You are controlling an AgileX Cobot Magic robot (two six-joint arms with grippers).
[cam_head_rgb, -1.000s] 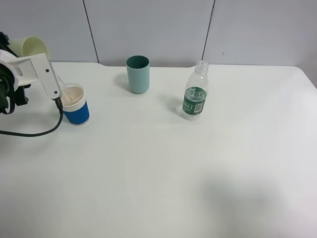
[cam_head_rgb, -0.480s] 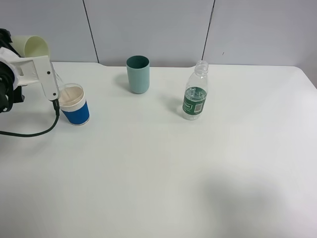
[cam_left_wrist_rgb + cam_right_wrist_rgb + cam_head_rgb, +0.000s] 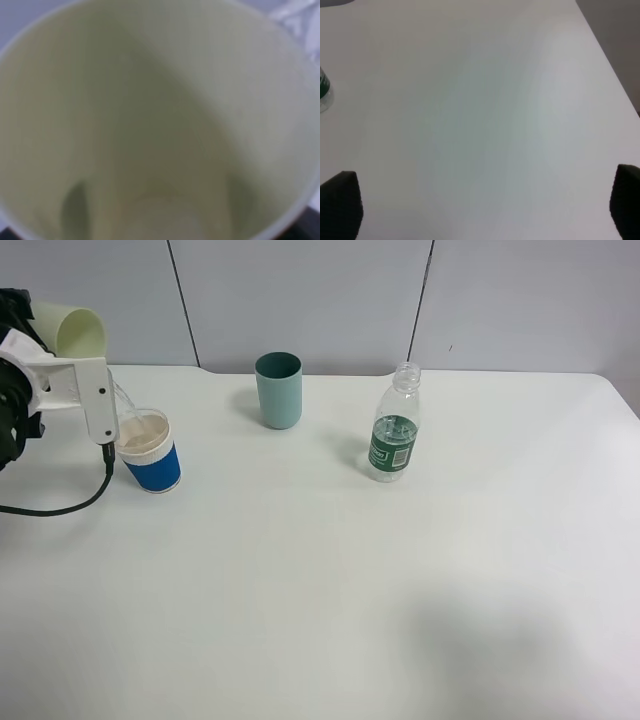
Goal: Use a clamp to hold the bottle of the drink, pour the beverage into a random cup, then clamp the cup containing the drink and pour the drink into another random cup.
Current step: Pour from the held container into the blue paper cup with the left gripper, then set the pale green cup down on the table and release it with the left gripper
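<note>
My left gripper (image 3: 60, 360) is shut on the pale yellow-green cup (image 3: 75, 328) and holds it tipped on its side, above and behind the blue-sleeved paper cup (image 3: 148, 452). A thin clear stream of beverage (image 3: 123, 400) runs from the tilted cup's mouth into the paper cup. In the left wrist view the pale cup's inside (image 3: 150, 125) fills the picture. The bottle (image 3: 395, 425) stands upright and uncapped right of centre; its edge (image 3: 324, 95) shows in the right wrist view. My right gripper (image 3: 485, 210) is open over bare table, out of the exterior high view.
A darker teal straight-sided cup (image 3: 279, 390) stands upright at the back, between the paper cup and the bottle. The white table (image 3: 400, 590) stretches toward the front and right. A black cable (image 3: 70, 505) loops on the table at the left edge.
My left gripper has rotated the pale cup a little further and lifted it slightly over the paper cup. The bottle and teal cup have not moved.
</note>
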